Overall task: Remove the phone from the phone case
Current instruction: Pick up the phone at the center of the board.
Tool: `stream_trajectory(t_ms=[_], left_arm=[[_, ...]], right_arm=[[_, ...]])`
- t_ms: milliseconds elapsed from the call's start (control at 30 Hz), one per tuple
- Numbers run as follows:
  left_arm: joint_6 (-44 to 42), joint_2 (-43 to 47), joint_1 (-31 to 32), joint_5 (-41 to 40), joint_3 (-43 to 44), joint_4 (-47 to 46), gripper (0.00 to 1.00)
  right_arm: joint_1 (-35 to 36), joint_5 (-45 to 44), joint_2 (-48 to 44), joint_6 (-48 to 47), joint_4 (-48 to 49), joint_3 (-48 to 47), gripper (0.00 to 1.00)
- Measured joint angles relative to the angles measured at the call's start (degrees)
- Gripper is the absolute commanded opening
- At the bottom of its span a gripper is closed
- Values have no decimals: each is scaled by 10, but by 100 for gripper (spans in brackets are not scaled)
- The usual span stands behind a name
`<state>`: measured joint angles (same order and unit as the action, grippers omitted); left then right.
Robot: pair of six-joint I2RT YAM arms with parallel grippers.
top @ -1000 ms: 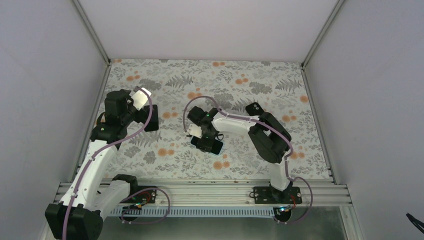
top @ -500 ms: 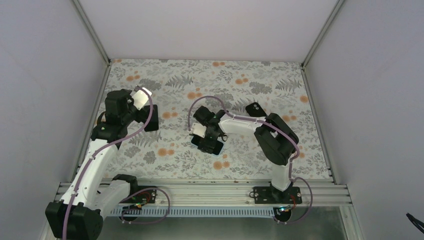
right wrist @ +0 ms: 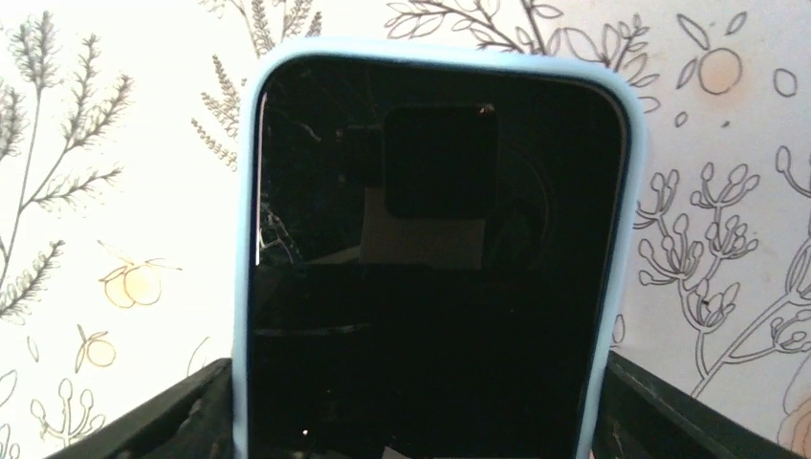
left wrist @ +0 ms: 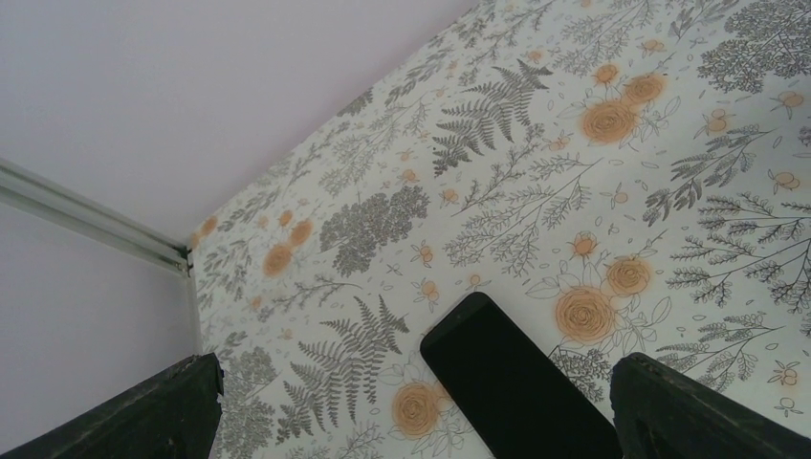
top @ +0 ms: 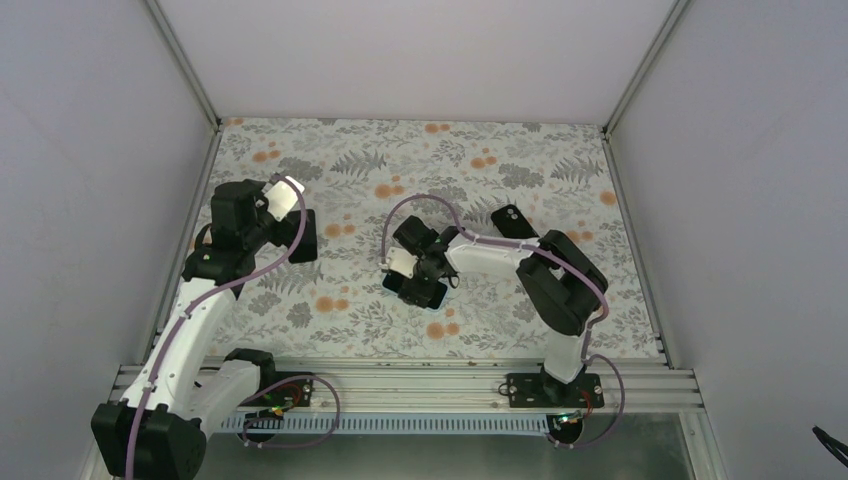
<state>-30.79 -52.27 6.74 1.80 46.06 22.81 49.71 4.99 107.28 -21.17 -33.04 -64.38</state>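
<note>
The phone, black screen up in a light blue case point(right wrist: 435, 249), lies on the flowered table near the middle point(top: 428, 293). My right gripper point(right wrist: 411, 416) stands over its near end, with one finger against each long side of the case, closing on it; it also shows in the top view point(top: 418, 280). My left gripper point(top: 303, 236) hangs open and empty over the left part of the table, away from the phone. Its two fingers show wide apart in the left wrist view point(left wrist: 411, 406).
A bare black slab like a phone point(top: 510, 218) lies on the table behind the right arm; another, below my left gripper, is the black slab in the left wrist view point(left wrist: 516, 378). Grey walls close in the table on three sides. A metal rail point(top: 400, 375) runs along the near edge.
The right arm's elbow and wrist have swung a little to the right while the gripper stays at the phone. The left arm has not moved.
</note>
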Motion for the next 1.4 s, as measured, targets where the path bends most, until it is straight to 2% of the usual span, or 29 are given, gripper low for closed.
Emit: stream_trajectory(t_ms=[100, 133, 200, 233, 467, 500, 633, 733, 900, 1067, 1133, 1233, 1400], left_arm=[[0, -1, 0, 3, 0, 0, 100], [0, -2, 0, 3, 0, 0, 100], [1, -3, -1, 4, 0, 0, 100], [1, -3, -2, 4, 0, 0, 100], [1, -4, -2, 7, 0, 0, 100], [1, -4, -3, 7, 0, 0, 100], [1, -4, -3, 11, 0, 0, 100], [1, -6, -3, 15, 0, 0, 100], [1, -10, -3, 23, 0, 0, 100], [2, -47, -5, 68, 14, 18, 100], [3, -79, -6, 104, 35, 44, 100], [2, -143, -6, 176, 92, 100, 100], [-4, -243, -6, 297, 192, 198, 100]], right_arm=[[1, -2, -3, 2, 1, 3, 59], [1, -2, -3, 2, 1, 3, 60], [1, -3, -3, -1, 1, 3, 92], [1, -3, -3, -3, 1, 3, 99], [-7, -2, -3, 0, 4, 4, 100], [-7, -2, -3, 0, 5, 5, 96], [-6, 0, -4, -1, 5, 7, 67], [-6, 0, -4, -2, 4, 7, 55], [-6, -2, -5, -9, 4, 6, 52], [-6, -2, -12, -17, 7, 5, 50], [-6, -5, -15, -22, 9, 5, 49], [-7, -17, -19, -30, 7, 4, 43], [-8, -43, -21, -39, -13, -4, 44]])
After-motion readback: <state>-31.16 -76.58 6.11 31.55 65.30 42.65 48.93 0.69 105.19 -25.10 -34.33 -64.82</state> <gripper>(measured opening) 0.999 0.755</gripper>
